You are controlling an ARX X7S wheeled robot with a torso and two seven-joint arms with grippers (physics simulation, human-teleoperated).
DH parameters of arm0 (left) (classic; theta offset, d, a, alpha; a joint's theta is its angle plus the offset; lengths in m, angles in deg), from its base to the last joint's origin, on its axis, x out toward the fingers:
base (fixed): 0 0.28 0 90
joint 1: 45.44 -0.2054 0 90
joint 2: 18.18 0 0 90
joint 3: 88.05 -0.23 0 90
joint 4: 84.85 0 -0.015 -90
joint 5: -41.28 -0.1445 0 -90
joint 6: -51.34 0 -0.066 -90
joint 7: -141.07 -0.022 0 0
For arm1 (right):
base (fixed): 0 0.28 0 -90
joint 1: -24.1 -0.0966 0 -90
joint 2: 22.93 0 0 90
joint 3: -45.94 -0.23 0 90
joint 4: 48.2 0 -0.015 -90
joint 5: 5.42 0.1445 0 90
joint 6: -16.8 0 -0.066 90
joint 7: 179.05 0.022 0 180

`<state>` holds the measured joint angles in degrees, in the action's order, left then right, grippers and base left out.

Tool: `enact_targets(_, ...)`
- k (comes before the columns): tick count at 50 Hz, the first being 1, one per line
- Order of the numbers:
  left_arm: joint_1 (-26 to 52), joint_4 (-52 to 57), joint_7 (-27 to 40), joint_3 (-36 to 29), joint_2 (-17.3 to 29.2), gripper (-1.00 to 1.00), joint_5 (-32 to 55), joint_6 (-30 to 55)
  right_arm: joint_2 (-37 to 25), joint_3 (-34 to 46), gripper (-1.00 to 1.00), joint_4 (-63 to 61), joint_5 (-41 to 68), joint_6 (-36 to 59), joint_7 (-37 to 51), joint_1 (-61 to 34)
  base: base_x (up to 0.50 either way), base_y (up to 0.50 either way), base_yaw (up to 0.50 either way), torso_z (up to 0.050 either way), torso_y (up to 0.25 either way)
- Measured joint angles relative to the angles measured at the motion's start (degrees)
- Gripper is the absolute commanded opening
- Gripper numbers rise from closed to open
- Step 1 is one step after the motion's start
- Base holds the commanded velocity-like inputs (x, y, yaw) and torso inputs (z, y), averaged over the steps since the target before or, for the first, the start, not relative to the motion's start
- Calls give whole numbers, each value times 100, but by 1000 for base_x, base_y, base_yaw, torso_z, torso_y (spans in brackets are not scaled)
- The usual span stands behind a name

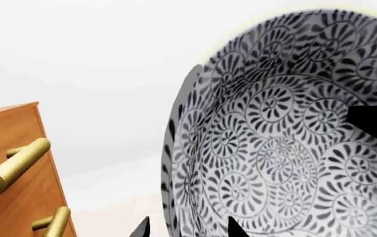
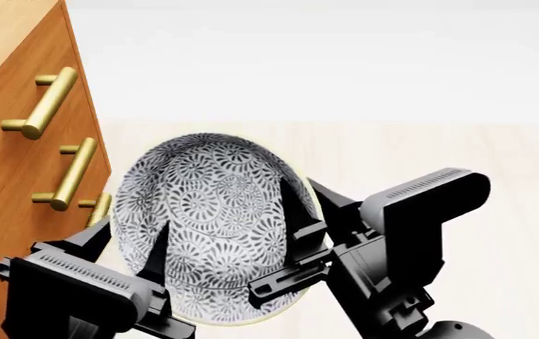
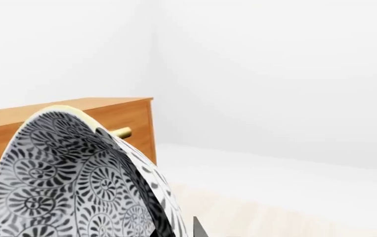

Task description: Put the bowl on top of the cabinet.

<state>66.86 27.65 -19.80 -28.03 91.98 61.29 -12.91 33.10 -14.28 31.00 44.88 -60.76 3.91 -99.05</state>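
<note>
Black-and-white floral ceramic bowl (image 2: pixel 215 219) clamped at opposite rims between left gripper (image 2: pixel 128 244) and right gripper (image 2: pixel 297 244), beside orange-brown cabinet (image 2: pixel 10 162) with brass handles (image 2: pixel 48 102). No writing visible.

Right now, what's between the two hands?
The bowl: in the head view the left hand and right hand clamp its opposite sides, beside the cabinet.

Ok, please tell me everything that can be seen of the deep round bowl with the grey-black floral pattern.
The deep round ceramic-looking bowl, white with a dense grey-black floral pattern inside and out and a thin pale rim, looks empty. It is held up between the left gripper and the right gripper, one at each side of its rim. It is tilted, with its opening toward the head camera. It is beside the orange-brown wooden cabinet front, near the brass handles, not on top.
</note>
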Motion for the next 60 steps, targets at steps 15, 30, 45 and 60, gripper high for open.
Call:
enact_targets(15,3,52,15,-4,8,-100,-73,-53,-4,49,-100,25,6,5,20,23,0,0,0,0,0)
enact_targets(30,7,59,36,-5,25,-100,-69,-82,-2,74,-100,34,-25,25,47,0,0,0,0,0,1)
enact_targets(45,-24,-69,27,-29,38,-100,8,-132,-51,196,100,18,-161,151,-53,-75,0,0,0,0,0)
enact_targets(60,-44,-213,-7,-48,30,-100,83,-210,-140,447,100,-65,-455,258,-177,-122,0,0,0,1,1)
